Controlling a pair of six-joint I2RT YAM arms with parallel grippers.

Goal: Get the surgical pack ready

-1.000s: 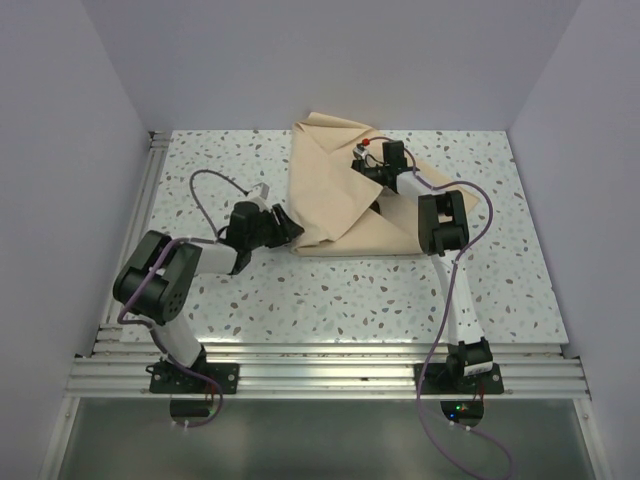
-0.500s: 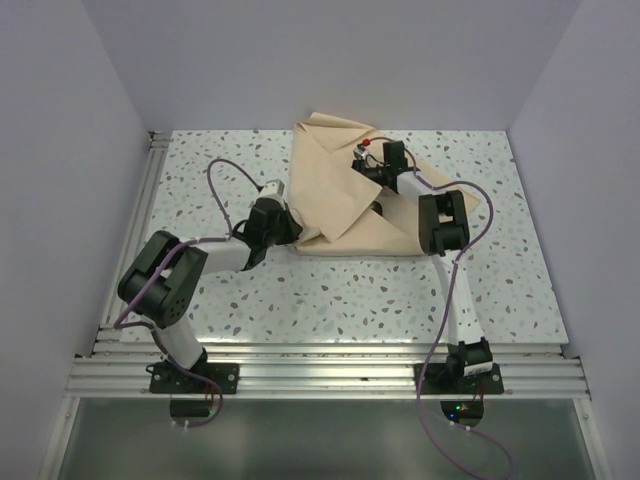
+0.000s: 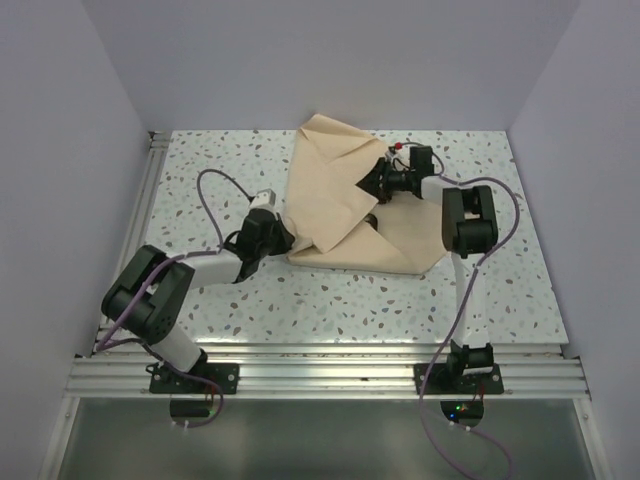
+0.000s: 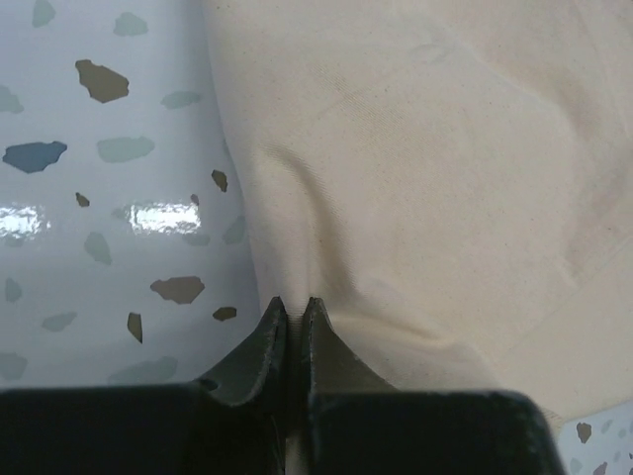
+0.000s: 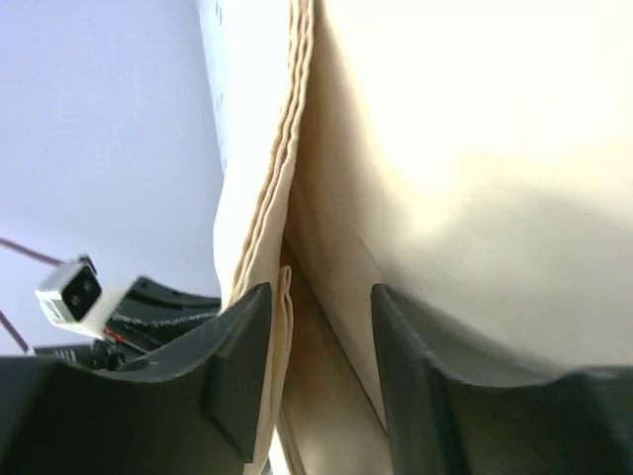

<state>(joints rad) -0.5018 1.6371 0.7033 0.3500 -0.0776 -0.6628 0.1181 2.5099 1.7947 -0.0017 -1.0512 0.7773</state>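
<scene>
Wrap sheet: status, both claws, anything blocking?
Left claw shut on wrap sheet, left edge. Right claw open, straddling a fold. Sheet partly folded on table; nothing seen blocking.

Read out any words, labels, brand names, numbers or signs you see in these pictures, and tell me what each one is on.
There are none to read.
The wrap is plain, with no print.
The table shows only speckles.
No lettering can be made out on the left arm or the right arm.

A robotics lab test cell: a speckled table (image 3: 330, 300) boxed by plain pale walls (image 3: 60, 150) on three sides, with aluminium rails (image 3: 320, 372) along the table's near edge carrying bolted arm bases (image 3: 192, 378).
</scene>
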